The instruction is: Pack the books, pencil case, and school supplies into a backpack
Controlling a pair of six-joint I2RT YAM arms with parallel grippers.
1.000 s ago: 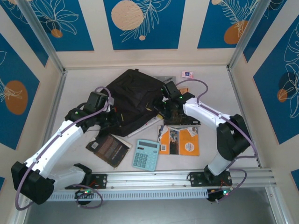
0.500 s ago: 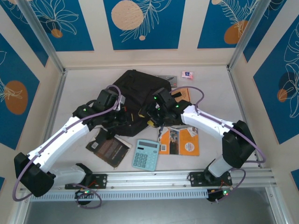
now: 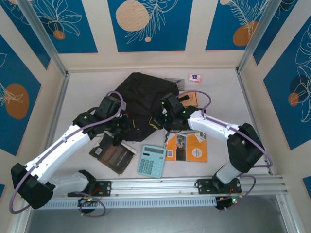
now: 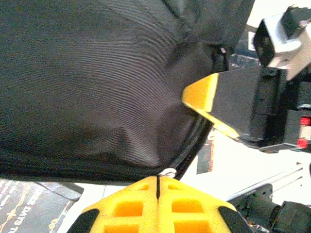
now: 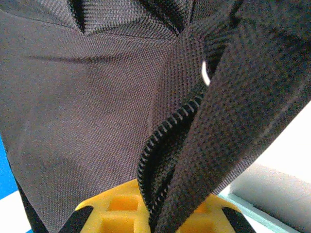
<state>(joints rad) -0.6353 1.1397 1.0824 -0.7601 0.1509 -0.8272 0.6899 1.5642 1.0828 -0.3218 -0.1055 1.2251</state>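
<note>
Both arms are drawn closer together than a second ago. The right hand [image 3: 158,124] is shifted leftward off the books to the near edge of the large soft black fabric backpack [image 3: 143,94] and is closed from wide open. The left hand [image 3: 125,127] is moved a little rightward along that same edge.

Nearest the arm bases, a teal desk calculator [image 3: 151,160] is laid flat on the pale surface [image 3: 218,97]. A thin dark brown paperback [image 3: 112,154] is placed just to its left, and bright orange paperbacks with white labels [image 3: 187,145] just to its right.

Just beyond them, the two hands are held near each other at the backpack's near edge. In the left wrist view the left hand's yellow fingers [image 4: 131,208] are pressed flat together. The zipped edge and a small silver ring [image 4: 168,172] are met at their tips, but whether anything is pinched cannot be told. A black paperback with gold print [image 4: 19,211] is glimpsed under that edge. In the right wrist view a black zip line [image 5: 165,131] and a fold of fabric are run down between the right hand's yellow fingers [image 5: 116,206], so the backpack is gripped there.

Farther back, the backpack is heaped mid-surface. Another orange paperback [image 3: 193,98] is laid just beside its right side, and a flat grey box [image 3: 173,82] is partly hidden at its far right edge. A tiny pink, white and blue block [image 3: 195,76] is set apart near the back wall.
</note>
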